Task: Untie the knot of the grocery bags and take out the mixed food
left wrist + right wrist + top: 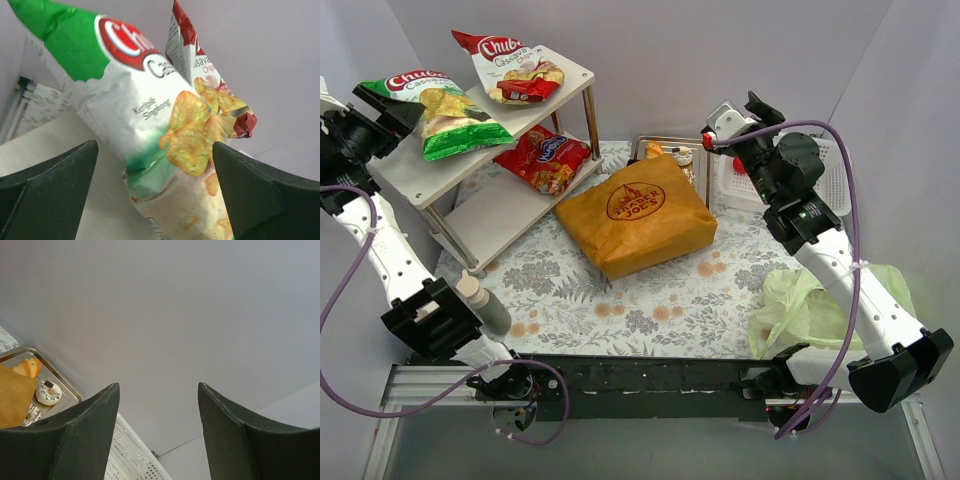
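Left claw point(154, 146): up at the top tier of the white two-tier shelf point(510, 205), fingers spread wide. The shiny green-and-white chip packet point(445, 112) sits in the gap between them. Can't tell whether either finger touches it.
Right claw point(159, 385): raised over the white plastic mesh basket point(740, 185), fingers apart, nothing between them, facing the wall.
Shiny red-and-white chip packet point(515, 65): top tier, just beside the green one.
Shiny red snack packet point(542, 158): lower tier.
Mustard-orange fabric tote with round red logo point(635, 213): lying logo-up mid-table on the floral tablecloth point(620, 300).
Thin pale green plastic bag point(800, 305): crumpled at the near right, partly under the right arm.
Metal tray point(60, 376): behind the tote, holds a white-iced donut point(48, 393).
Small white-capped bottle point(485, 305): beside the left arm.
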You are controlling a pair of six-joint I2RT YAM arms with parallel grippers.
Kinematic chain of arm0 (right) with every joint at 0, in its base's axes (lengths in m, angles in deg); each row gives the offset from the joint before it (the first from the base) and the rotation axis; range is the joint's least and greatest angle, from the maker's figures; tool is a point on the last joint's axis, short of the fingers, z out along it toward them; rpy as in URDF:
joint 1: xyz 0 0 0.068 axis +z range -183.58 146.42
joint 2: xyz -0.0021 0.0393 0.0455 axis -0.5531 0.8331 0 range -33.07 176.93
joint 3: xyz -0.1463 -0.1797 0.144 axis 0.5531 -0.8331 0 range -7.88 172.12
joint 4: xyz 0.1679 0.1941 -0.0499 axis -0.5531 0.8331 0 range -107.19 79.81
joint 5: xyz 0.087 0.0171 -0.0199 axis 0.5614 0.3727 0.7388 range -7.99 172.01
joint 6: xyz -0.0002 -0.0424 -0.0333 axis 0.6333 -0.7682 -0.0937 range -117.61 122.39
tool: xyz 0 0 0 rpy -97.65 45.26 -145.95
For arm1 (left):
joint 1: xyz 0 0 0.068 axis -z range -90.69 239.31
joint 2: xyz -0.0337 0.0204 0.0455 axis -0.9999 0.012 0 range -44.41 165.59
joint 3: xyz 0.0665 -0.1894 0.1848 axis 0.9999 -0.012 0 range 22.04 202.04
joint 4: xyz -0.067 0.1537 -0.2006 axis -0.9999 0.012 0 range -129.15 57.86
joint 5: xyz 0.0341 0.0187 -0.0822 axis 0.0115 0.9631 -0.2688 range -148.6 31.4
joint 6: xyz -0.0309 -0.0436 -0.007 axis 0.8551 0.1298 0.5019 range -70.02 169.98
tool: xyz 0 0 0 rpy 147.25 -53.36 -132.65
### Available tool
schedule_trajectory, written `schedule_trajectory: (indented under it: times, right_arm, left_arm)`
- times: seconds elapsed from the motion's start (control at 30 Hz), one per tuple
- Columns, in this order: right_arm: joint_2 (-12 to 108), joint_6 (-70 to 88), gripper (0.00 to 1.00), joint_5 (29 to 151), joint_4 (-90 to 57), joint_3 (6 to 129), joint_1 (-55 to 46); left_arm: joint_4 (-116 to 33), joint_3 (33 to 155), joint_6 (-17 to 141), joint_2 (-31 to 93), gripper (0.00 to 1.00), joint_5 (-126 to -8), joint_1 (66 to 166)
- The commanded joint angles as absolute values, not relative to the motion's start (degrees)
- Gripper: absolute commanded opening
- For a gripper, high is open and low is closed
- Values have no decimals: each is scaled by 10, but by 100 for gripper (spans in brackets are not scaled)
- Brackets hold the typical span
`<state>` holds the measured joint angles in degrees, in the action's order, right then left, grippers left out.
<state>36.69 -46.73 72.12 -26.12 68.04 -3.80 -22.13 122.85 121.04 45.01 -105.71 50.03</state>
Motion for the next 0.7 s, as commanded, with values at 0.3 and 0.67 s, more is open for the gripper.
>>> schedule_trajectory:
  times: [0.3, 0.67]
  right_arm:
    - [361, -326, 74, 810, -138, 646, -40]
    - [586, -194, 80, 931, -126, 666, -55]
  left_arm:
    - [-198, 1348, 1080, 341, 98, -925, 511]
    - [-322, 1396, 1140, 357, 98, -1130, 585]
